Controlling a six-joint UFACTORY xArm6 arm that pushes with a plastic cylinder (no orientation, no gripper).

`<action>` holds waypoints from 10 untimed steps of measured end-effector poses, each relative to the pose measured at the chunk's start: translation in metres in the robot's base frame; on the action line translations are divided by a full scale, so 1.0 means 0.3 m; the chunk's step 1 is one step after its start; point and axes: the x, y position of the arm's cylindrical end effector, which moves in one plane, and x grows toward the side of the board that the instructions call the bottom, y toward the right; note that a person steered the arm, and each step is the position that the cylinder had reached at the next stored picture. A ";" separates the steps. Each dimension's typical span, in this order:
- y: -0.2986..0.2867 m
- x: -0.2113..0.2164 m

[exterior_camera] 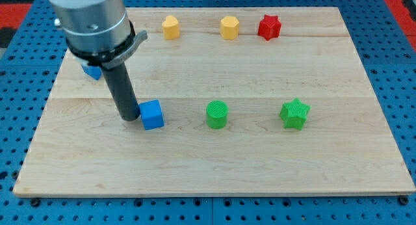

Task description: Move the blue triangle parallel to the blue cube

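Wooden board [214, 160] fills view; arm housing [91, 20] cut off at view's top. No claw, rod only. My tip [129, 118] touching blue cube [152, 114] on its left. Blue triangle [91, 71] partly hidden behind arm housing, shape unclear, upper-left of cube.

Two blue blocks — cube [152, 114] and triangle [91, 71] — on pale wooden board [260, 160]; green cylinder [217, 114].

pale grained wood board [260, 160]; matt dark rod [121, 88] under brushed metal housing [91, 20].
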 end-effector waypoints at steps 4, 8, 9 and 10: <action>-0.189 -0.557; -0.290 -0.405; -0.142 -0.303; -0.180 -0.201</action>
